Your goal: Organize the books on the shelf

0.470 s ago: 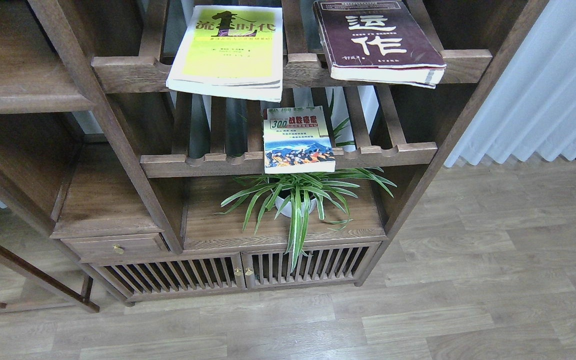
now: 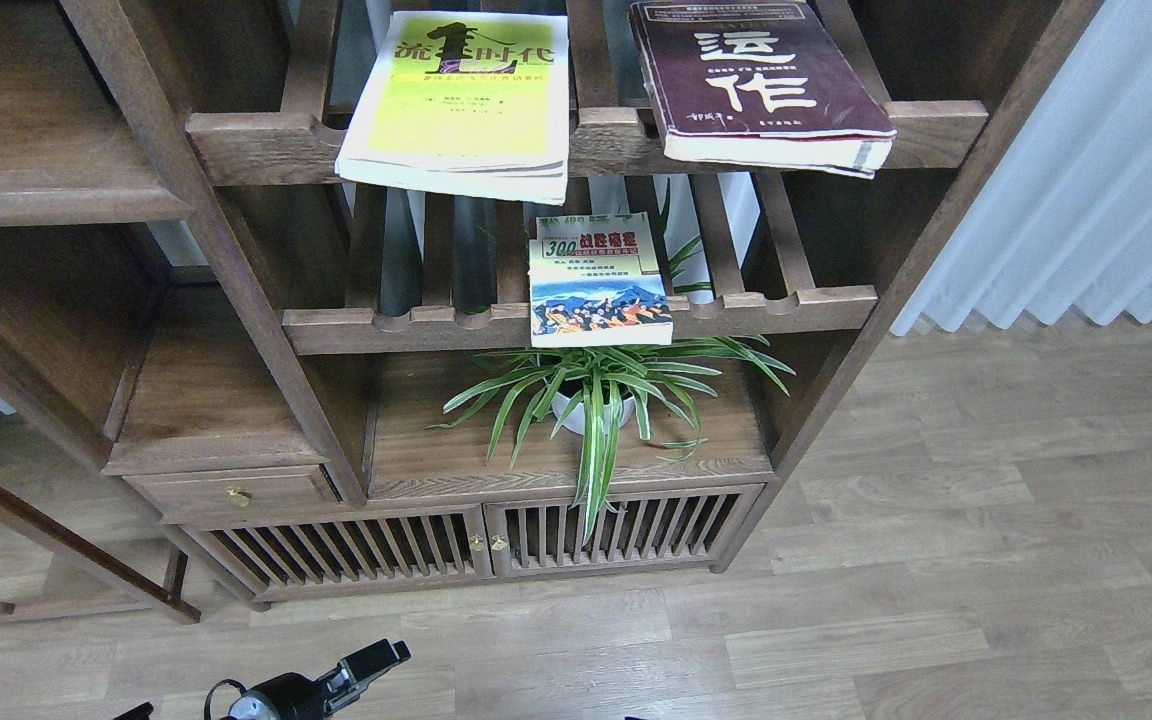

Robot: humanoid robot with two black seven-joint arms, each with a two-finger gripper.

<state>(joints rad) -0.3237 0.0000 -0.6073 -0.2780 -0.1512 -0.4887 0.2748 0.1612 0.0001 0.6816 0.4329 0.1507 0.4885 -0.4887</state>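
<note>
**newbie:** Books, where are they all sitting?

**regular:** Yellow-green book point(image 2: 461, 100) and maroon book point(image 2: 758, 82) lie flat on the top slatted rack point(image 2: 256, 148), both poking over the front rail. Cream "300" book point(image 2: 597, 279) is on the lower rack, right above the plant point(image 2: 601, 395).

**newbie:** And the end effector?

**regular:** Left end effector point(image 2: 368, 665) peeks in at the bottom edge, too dark to tell if it's open or closed.
</note>
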